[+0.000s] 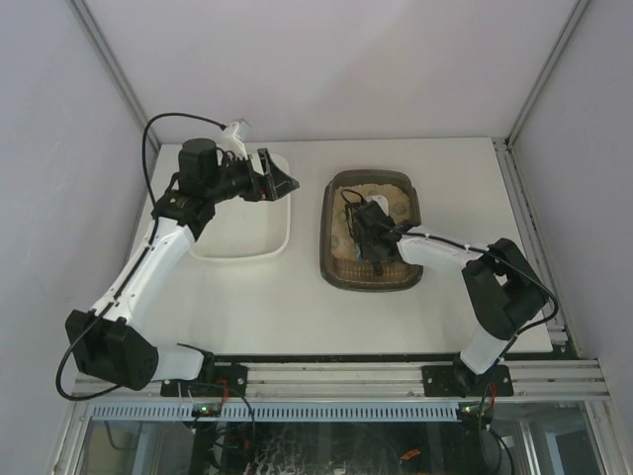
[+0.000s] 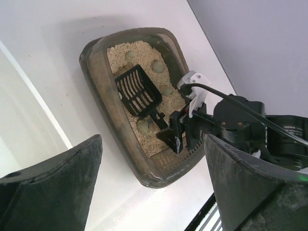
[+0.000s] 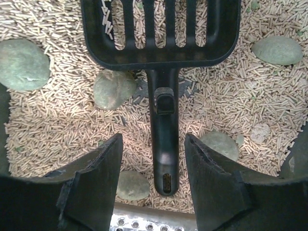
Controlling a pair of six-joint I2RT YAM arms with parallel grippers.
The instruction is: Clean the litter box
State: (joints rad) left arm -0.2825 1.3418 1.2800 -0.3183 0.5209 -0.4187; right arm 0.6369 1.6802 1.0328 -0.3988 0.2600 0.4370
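Clumps (image 3: 24,64) lie unscooped in the litter box (image 2: 94,77); scoop (image 3: 163,96) ungrasped between parted right fingers (image 3: 91,187); left fingers (image 2: 48,187) apart too.

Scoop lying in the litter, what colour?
The scoop is black, with a slotted head; the right wrist view shows it best.
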